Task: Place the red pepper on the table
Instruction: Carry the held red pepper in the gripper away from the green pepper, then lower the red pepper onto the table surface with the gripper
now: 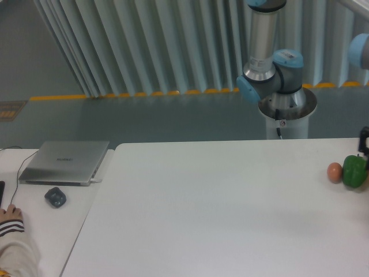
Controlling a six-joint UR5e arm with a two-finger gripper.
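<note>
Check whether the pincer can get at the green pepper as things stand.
Probably yes. The pincer, mostly cut off at the frame's right edge, sits much higher than the green pepper, with nothing over it. The egg lies close on its left and may be nudged.

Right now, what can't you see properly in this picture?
- Red pepper: nowhere in the camera view.
- Gripper: cut off by the right edge, so open or shut is unclear.
- Green pepper: its right side is hidden at that edge.
- Arm: top cut off by the upper edge.
</note>
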